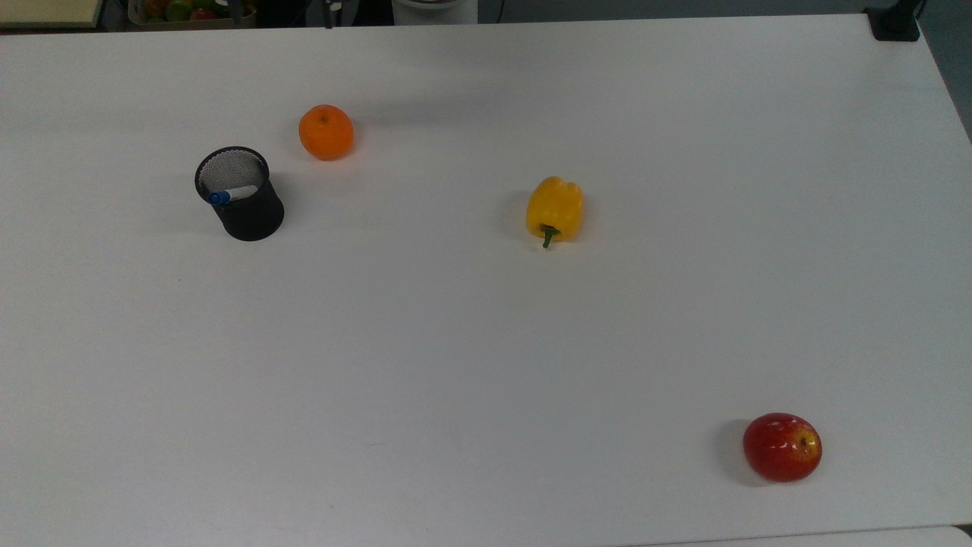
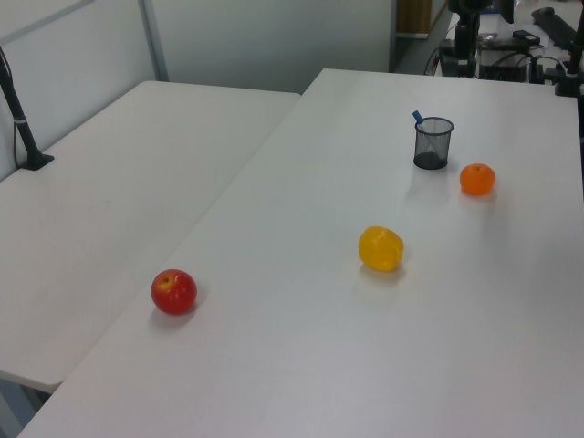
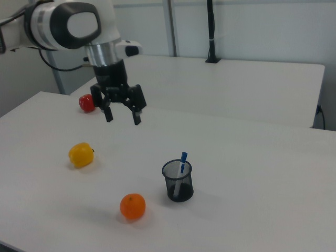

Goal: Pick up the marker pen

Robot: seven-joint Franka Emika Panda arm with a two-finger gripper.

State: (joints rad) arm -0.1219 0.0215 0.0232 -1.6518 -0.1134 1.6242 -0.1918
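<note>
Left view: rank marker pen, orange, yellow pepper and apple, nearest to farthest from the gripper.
From the open gripper:
1. marker pen in the mesh cup and orange beside it, far end: too close to call.
2. yellow pepper, mid-table.
3. apple, near end, the left view's left.
</note>
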